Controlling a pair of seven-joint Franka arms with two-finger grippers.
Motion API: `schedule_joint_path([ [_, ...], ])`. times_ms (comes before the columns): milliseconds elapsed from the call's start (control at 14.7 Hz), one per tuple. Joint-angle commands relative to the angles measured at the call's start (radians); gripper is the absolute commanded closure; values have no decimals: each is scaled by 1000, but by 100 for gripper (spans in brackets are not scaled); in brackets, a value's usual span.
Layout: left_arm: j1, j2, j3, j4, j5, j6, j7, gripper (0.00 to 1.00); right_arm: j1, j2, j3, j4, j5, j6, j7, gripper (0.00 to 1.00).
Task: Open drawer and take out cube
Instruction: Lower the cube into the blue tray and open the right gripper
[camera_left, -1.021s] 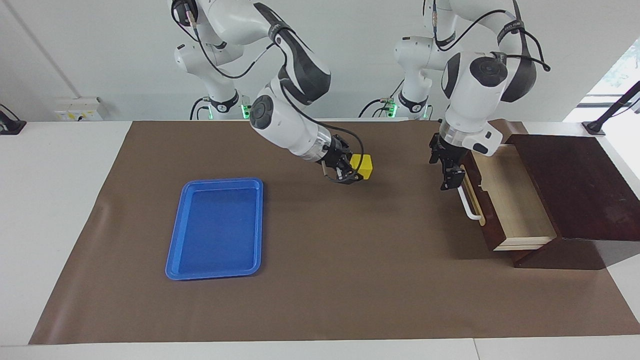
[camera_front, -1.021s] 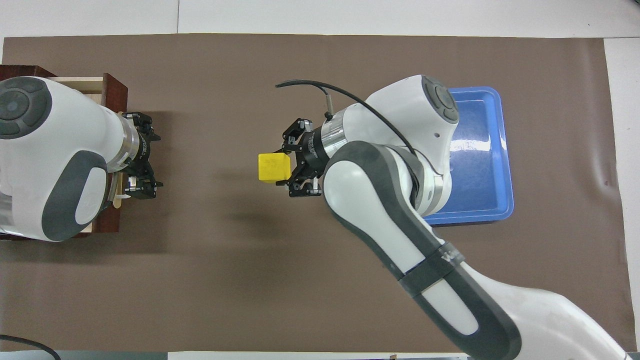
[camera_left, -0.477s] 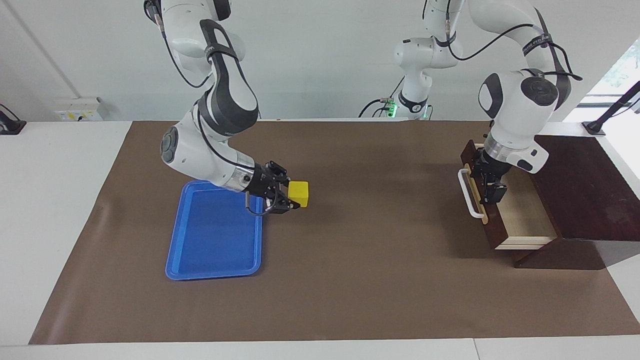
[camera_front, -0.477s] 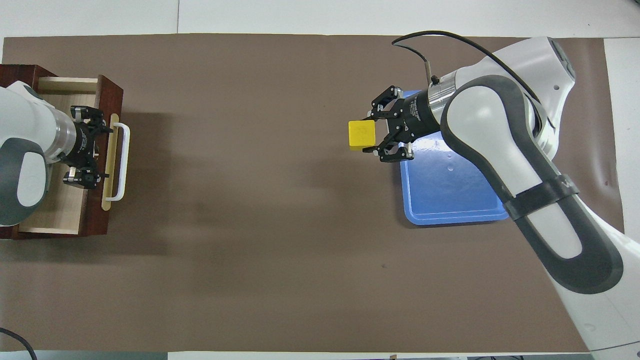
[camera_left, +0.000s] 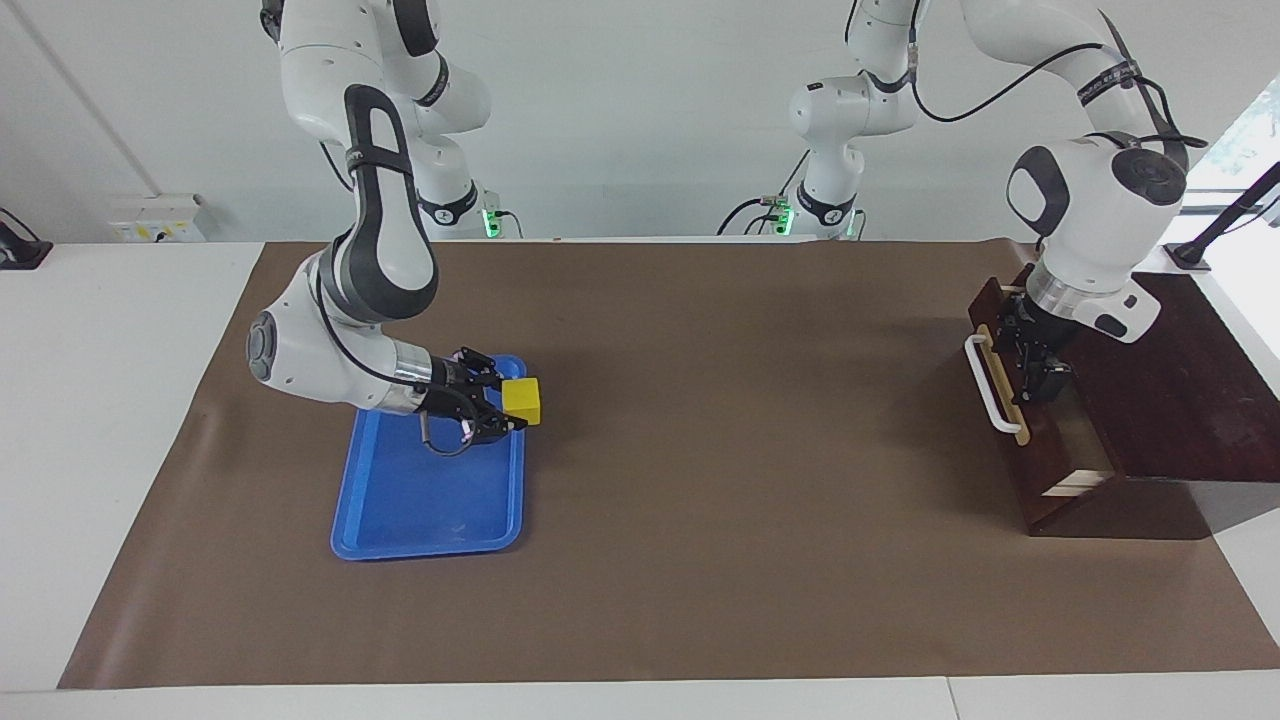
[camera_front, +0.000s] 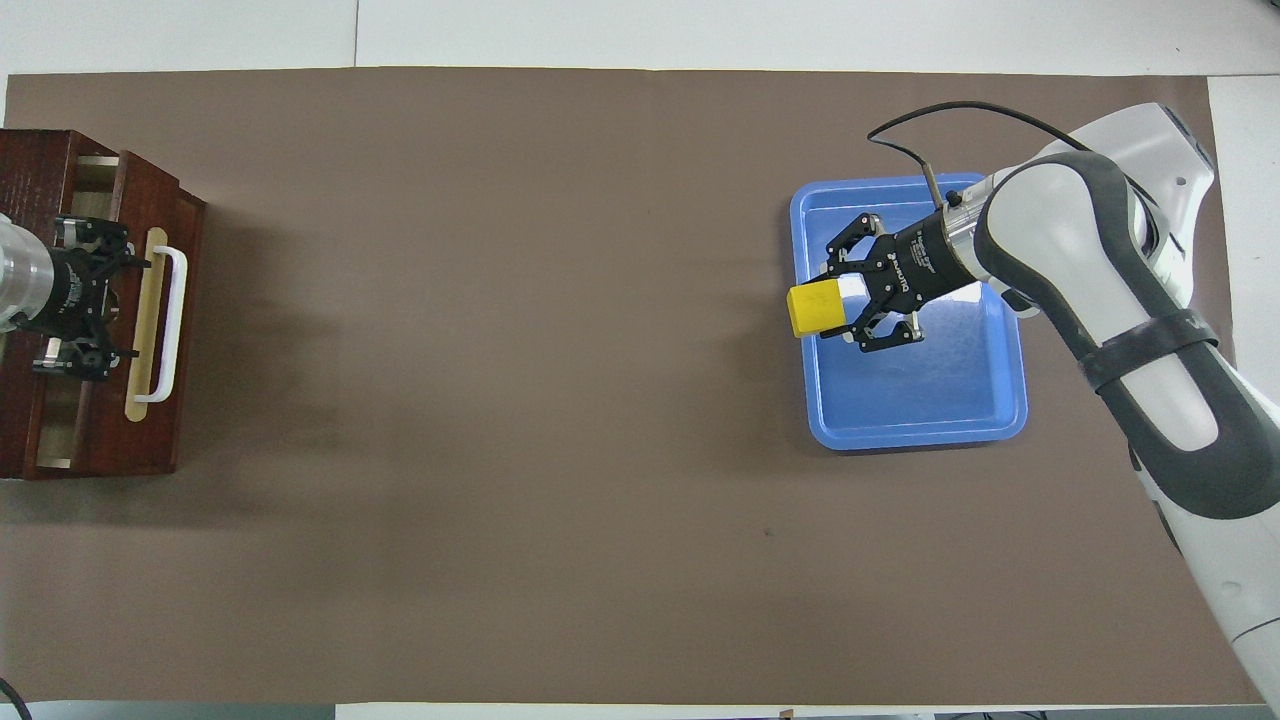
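Note:
My right gripper (camera_left: 515, 405) is shut on the small yellow cube (camera_left: 522, 400) and holds it low over the edge of the flat blue tray (camera_left: 430, 500) that faces the middle of the table. In the overhead view the cube (camera_front: 818, 308) sits between the right gripper's (camera_front: 835, 310) fingers, over the tray's rim (camera_front: 812, 400). The dark brown drawer (camera_left: 1055, 470) with its white bar handle (camera_left: 985, 385) stands only slightly out of its dark wooden box (camera_left: 1170, 390). My left gripper (camera_left: 1042, 372) is open just above the drawer front; it also shows in the overhead view (camera_front: 105, 305), beside the handle (camera_front: 177, 325).
A brown mat (camera_left: 750, 520) covers the table. The wooden box (camera_front: 40, 160) stands at the left arm's end, the tray at the right arm's end. Between them is bare mat.
My right gripper carried the cube from over the middle of the mat to the tray's edge and lower. The left gripper moved toward the box and the drawer slid most of the way in.

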Motion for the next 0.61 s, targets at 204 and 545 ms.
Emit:
schedule_joint_path([
  [204, 52, -8, -9, -8, 15, 5, 56, 0, -77, -53, 6, -136, -31, 13, -124, 100],
  [545, -48, -75, -16, 116, 0, -251, 131, 0, -101, -87, 6, -252, -34, 91, -165, 100],
])
